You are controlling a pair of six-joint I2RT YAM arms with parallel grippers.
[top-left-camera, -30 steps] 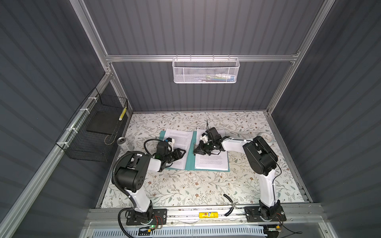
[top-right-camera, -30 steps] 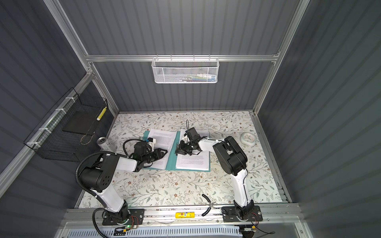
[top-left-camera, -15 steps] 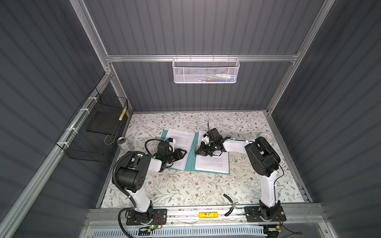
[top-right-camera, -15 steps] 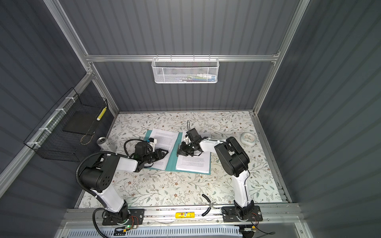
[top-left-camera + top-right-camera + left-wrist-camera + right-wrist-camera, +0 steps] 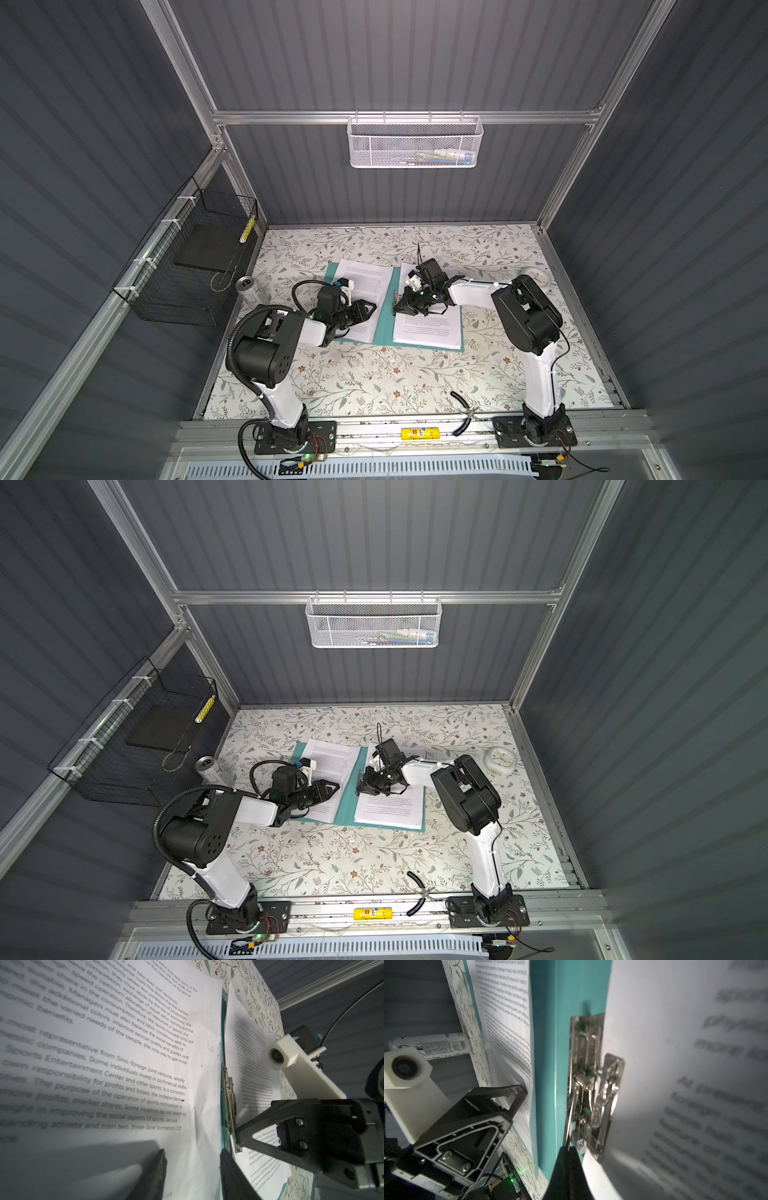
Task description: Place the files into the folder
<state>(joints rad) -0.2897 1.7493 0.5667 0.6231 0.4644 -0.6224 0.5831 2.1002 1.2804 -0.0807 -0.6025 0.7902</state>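
Right gripper (image 5: 568, 1150), jaws together, at folder (image 5: 548, 1043) clip (image 5: 591, 1095)

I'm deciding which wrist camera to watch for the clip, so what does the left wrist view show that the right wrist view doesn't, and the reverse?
Only the left wrist view: the left sheet filling most of the picture, its print large, and the right gripper seen from the side.
Only the right wrist view: the can, and the coil spring of the metal clip.
Both: the teal folder, the clip along its spine, printed sheets on either side, and the right gripper's shut tips at the clip's end.
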